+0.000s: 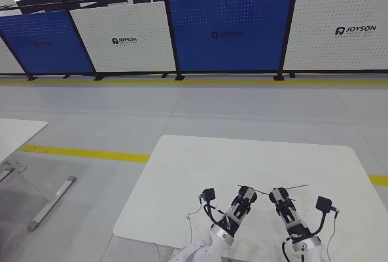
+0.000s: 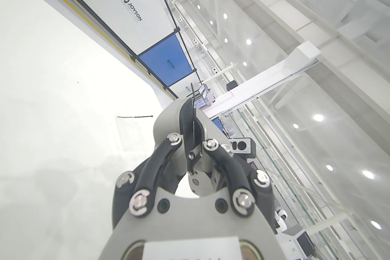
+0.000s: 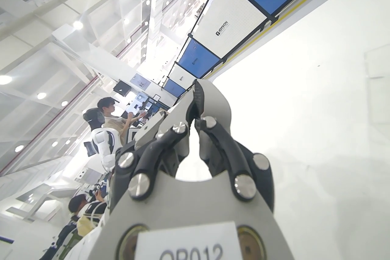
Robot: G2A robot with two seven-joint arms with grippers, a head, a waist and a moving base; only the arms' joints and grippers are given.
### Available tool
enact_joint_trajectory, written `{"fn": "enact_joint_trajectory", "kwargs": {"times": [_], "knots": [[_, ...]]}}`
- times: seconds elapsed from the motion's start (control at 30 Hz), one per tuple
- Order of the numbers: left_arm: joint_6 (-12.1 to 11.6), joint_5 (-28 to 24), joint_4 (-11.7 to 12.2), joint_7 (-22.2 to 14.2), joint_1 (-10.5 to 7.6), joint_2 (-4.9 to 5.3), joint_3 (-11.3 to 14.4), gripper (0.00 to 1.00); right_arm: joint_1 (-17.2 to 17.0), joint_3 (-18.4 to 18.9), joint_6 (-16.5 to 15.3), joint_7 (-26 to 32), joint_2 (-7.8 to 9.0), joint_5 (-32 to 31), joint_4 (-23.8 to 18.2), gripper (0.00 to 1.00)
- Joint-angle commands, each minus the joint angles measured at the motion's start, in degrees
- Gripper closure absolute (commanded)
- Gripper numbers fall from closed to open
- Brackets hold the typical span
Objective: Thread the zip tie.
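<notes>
Black zip tie (image 2: 193, 92) pinched in the left gripper (image 2: 192, 108), with the right gripper (image 3: 196, 90) clenched beside it.
The tie runs lengthwise between the left pads, clamped tight, and its thin end pokes out past the fingertips. The right gripper hovers just beside the left, over the near part of the white table (image 1: 246, 157), jaws pressed together (whether anything sits between them I cannot tell). A second zip tie (image 2: 134, 117) lies flat on the table just past the right gripper. Blue and white pegboard panels (image 1: 229, 36) stand across the floor behind.
</notes>
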Motion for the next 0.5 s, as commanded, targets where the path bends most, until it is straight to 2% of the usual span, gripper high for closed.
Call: {"fn": "enact_joint_trajectory", "kwargs": {"times": [0.0,0.47], "knots": [[0.3,0.4,0.1,0.3,-0.06,-0.10,0.1,1.00,0.0,-0.1,-0.2,-0.1,-0.04,-0.2,0.0,0.55],[2.0,-0.5,0.5,1.6,-0.07,-0.69,-0.4,1.00,-0.6,0.0,-1.5,-1.1,-0.18,-2.3,0.4,0.56]]}}
